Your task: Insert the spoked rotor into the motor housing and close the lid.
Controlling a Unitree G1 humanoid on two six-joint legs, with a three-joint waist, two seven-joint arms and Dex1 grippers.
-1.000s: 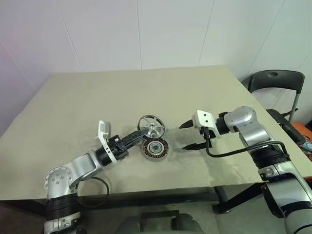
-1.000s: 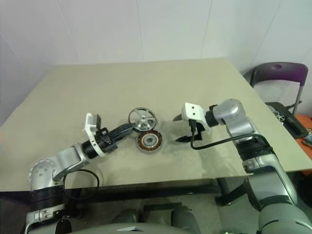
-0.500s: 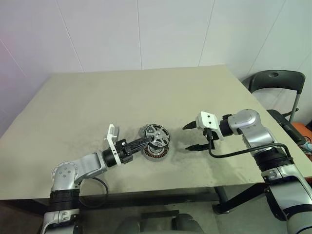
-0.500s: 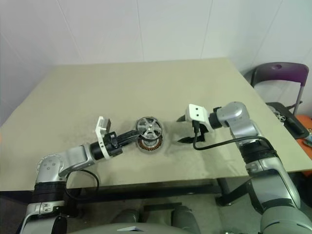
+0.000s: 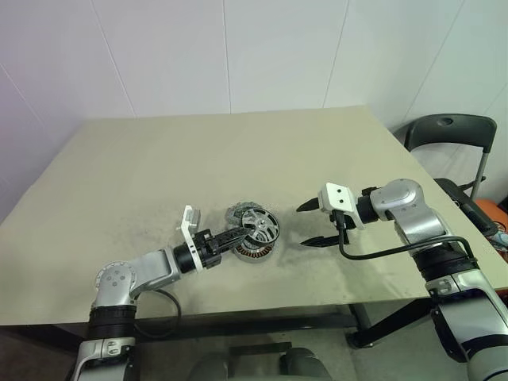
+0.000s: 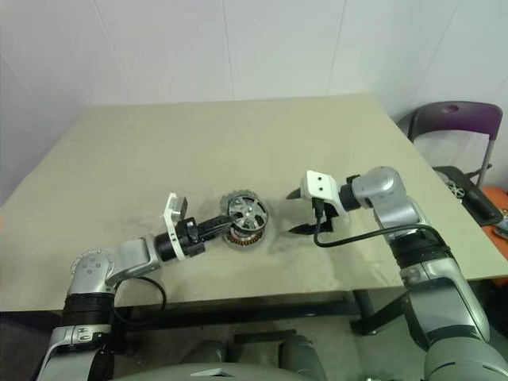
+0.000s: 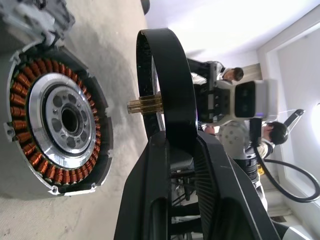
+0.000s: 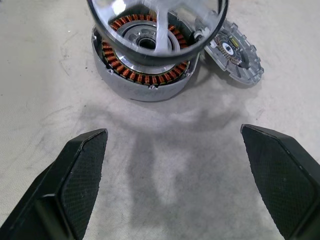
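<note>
The spoked rotor (image 5: 260, 226), black-rimmed with silver spokes, hangs tilted just above the motor housing (image 5: 252, 249), with my left gripper (image 5: 242, 232) shut on its rim. In the left wrist view the rotor's rim (image 7: 162, 75) stands apart from the housing (image 7: 60, 115), its brass shaft pointing at the silver hub. The copper-ringed housing lies flat on the table. The grey notched lid (image 8: 235, 52) lies just behind the housing, partly hidden by the rotor. To the right of the housing my right gripper (image 5: 305, 225) hovers open, its fingers (image 8: 82, 165) wide apart and holding nothing.
The tan table (image 5: 238, 151) stretches far back and to both sides. A dark chair (image 5: 448, 131) stands off the table's right edge. A black cable (image 5: 381, 250) loops under my right wrist.
My left gripper has carried the rotor down and to the right, from beside the housing to just above it. The right arm has stayed still.
</note>
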